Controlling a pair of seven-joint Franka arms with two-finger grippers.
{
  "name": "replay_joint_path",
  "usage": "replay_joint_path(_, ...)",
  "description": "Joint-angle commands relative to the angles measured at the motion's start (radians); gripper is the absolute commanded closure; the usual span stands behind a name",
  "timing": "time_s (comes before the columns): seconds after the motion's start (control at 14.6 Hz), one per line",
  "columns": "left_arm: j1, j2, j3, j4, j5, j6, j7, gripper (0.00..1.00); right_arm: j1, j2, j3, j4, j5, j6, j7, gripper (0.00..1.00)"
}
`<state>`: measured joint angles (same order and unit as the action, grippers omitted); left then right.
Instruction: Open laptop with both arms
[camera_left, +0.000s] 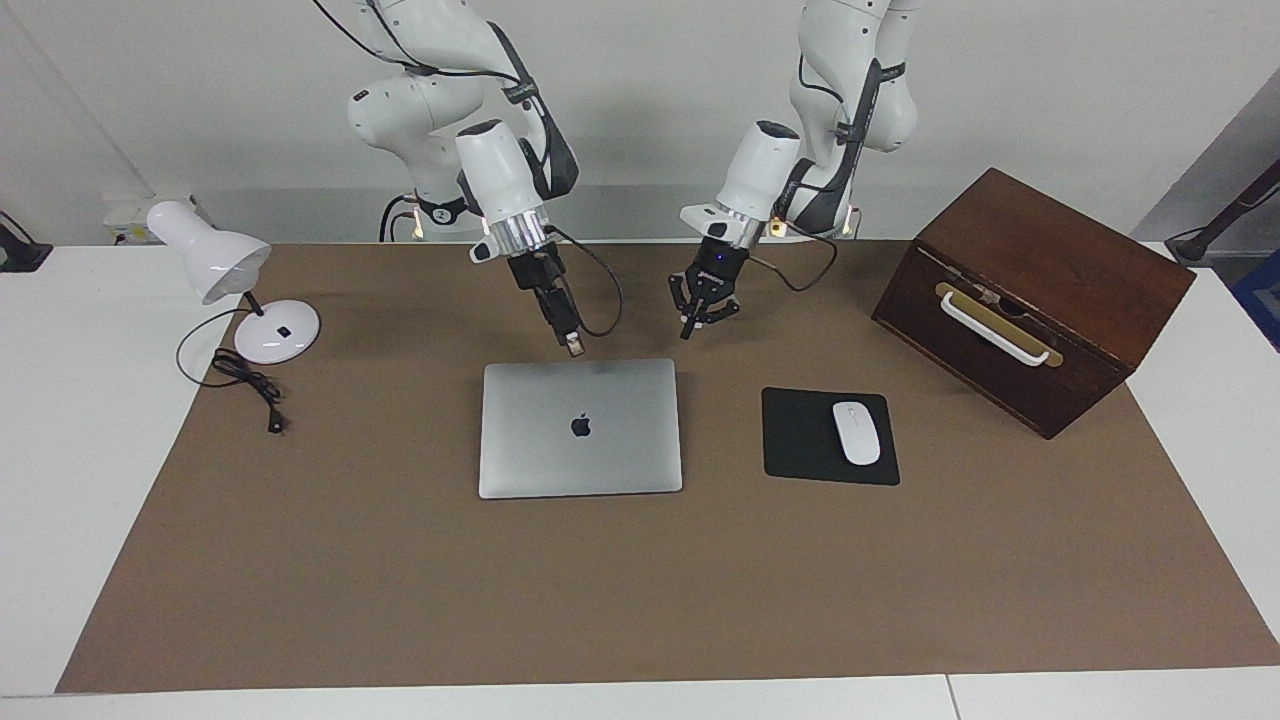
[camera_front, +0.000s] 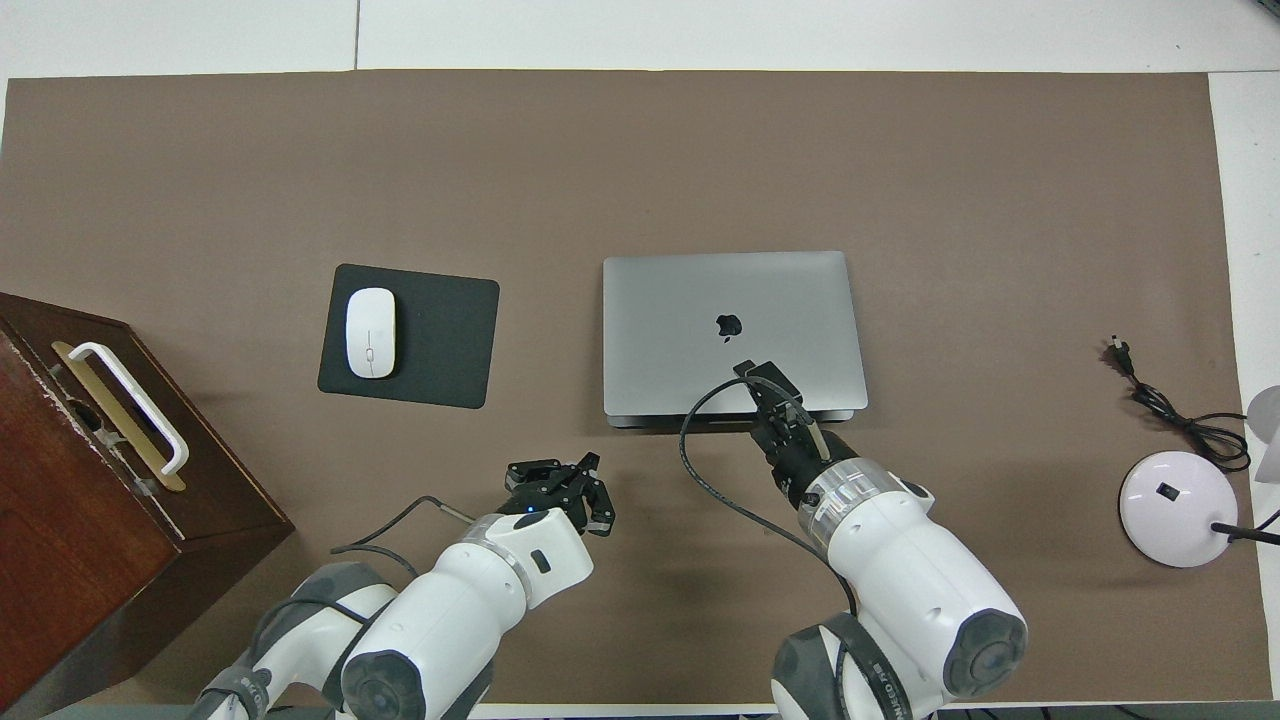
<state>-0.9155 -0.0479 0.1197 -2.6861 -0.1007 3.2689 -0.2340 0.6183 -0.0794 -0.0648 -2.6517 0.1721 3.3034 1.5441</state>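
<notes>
The laptop (camera_left: 580, 428) is lying shut on the bench's middle, nearer the robots than nothing else. It looks thin, stiff, smooth and slippery. The left gripper (camera_left: 686, 333) is hanging beside it with fingers pinched shut. The right gripper (camera_left: 574, 346) is hanging over its near edge; I cannot tell about its fingers. Lifting the lid's thin edge while holding the base down seems best.

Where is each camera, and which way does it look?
Facing view: high across the table, facing the robots; both arms are cut off at the top, right gripper and left gripper hanging just robot-side of the laptop.
Overhead view: above the robots, looking down; forearms enter from the bottom.
Shared: laptop, mouse, wooden box, lamp.
</notes>
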Motion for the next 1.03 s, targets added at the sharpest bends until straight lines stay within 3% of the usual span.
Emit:
replay_joint_path(0.0,-0.052,0.077,0.012,0.048,-0.042,0.051,-0.008,1.0,0.009,-0.003,-0.001,-0.014,0.018,0.025,0.016,0.0)
replay_joint_path(0.69,-0.082,0.194,0.014,0.141,-0.093,0.064,-0.008,1.0,0.027,0.033,-0.001,-0.008,0.018,0.042,0.03,0.0)
replay_joint_path(0.96,-0.068,0.259,0.017,0.15,-0.091,0.156,-0.007,1.0,0.026,0.075,-0.001,-0.004,0.017,0.083,0.03,0.0)
